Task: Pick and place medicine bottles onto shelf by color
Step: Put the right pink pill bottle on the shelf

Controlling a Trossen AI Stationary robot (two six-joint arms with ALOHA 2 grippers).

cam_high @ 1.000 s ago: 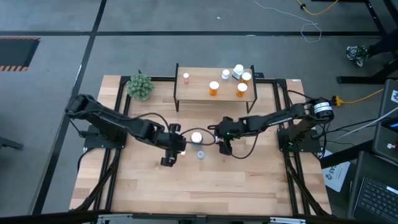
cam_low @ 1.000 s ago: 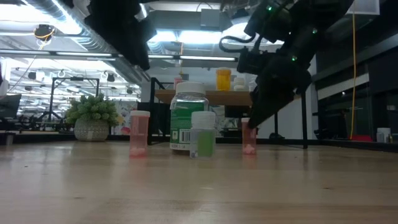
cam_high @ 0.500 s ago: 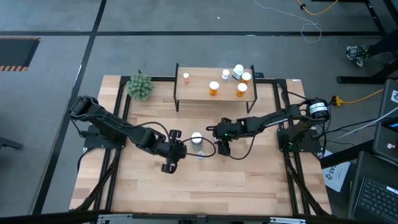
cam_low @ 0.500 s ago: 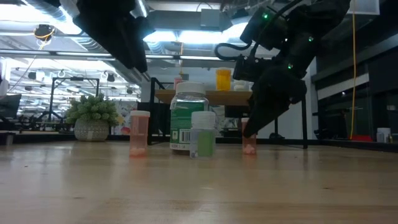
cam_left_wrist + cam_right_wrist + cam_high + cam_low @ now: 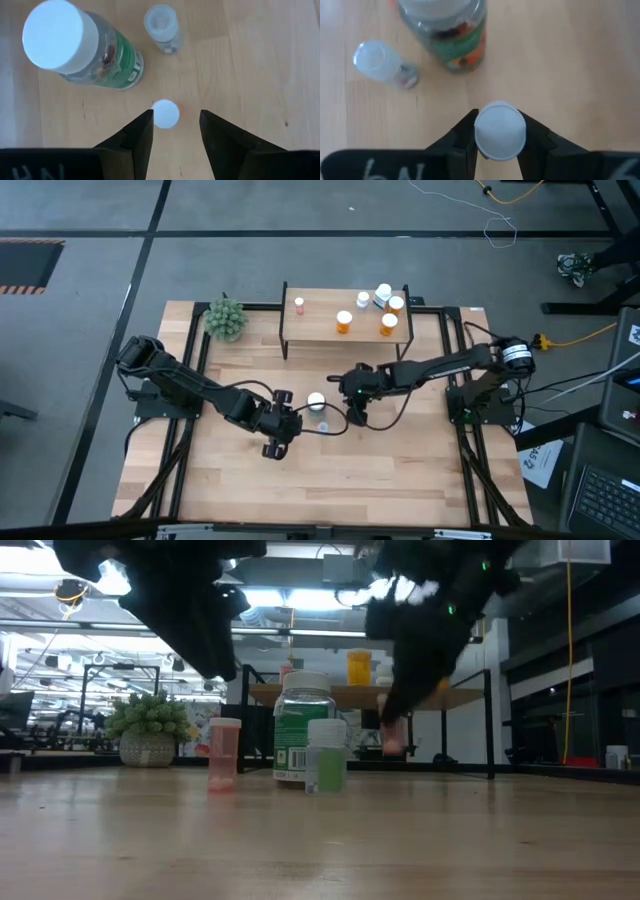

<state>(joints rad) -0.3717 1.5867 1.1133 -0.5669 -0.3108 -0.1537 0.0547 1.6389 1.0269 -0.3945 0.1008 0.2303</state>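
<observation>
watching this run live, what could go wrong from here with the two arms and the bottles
The right end effector has shut on a small pink bottle and lifted it off the table; the hold is at the white cap, so it might slip out on the way to the shelf.

The left end effector hangs open over another pink bottle, close beside the large green bottle and a small green one. Closing or descending could knock those neighbours over.

No legible text. Large green bottle (image 5: pixel 302 730) label has print, too small to read; partial marks on wrist-cam housings, unreadable.
</observation>
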